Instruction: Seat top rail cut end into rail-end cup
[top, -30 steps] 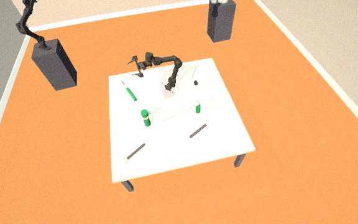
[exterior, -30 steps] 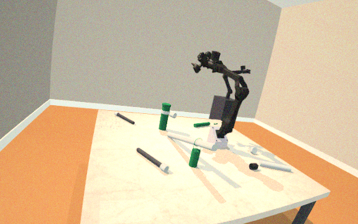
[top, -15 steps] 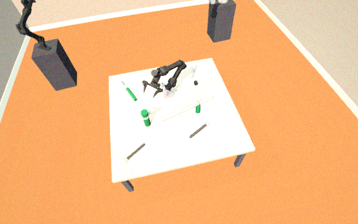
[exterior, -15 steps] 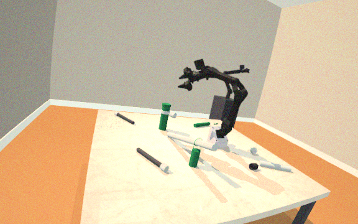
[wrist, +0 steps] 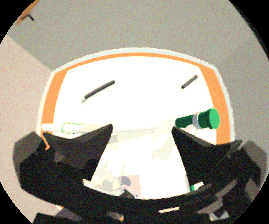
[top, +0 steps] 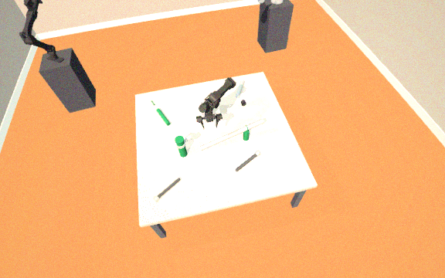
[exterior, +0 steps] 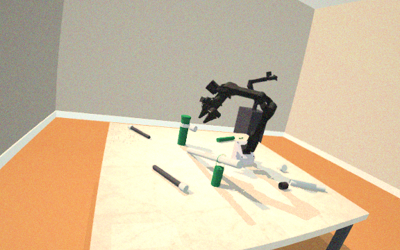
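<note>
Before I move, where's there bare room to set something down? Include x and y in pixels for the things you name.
Widest looks between the near dark bar (top: pixel 247 161) (exterior: pixel 167 174) (wrist: pixel 99 89) and far dark bar (top: pixel 168 189) (exterior: pixel 139 132) (wrist: pixel 189 82). It's crowded where the white rail (top: pixel 222 139) (exterior: pixel 203 153) (wrist: pixel 52 127) runs between the big green post (top: pixel 182 150) (exterior: pixel 182 135) (wrist: pixel 186 121) and small looped post (top: pixel 246 135) (exterior: pixel 217 176).

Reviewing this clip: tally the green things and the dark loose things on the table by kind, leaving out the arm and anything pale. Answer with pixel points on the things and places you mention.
Upright green posts (top: pixel 181 148) (exterior: pixel 182 135) (wrist: pixel 185 120) (top: pixel 246 135) (exterior: pixel 217 176): 2
Green cylinder lying down (top: pixel 163 116) (exterior: pixel 226 139): 1
Dark rods lying down (top: pixel 247 161) (exterior: pixel 169 175) (wrist: pixel 100 89) (top: pixel 168 188) (exterior: pixel 140 132) (wrist: pixel 189 82): 2
Small black round piece (top: pixel 243 103) (exterior: pixel 283 185): 1
Total: 6
</note>
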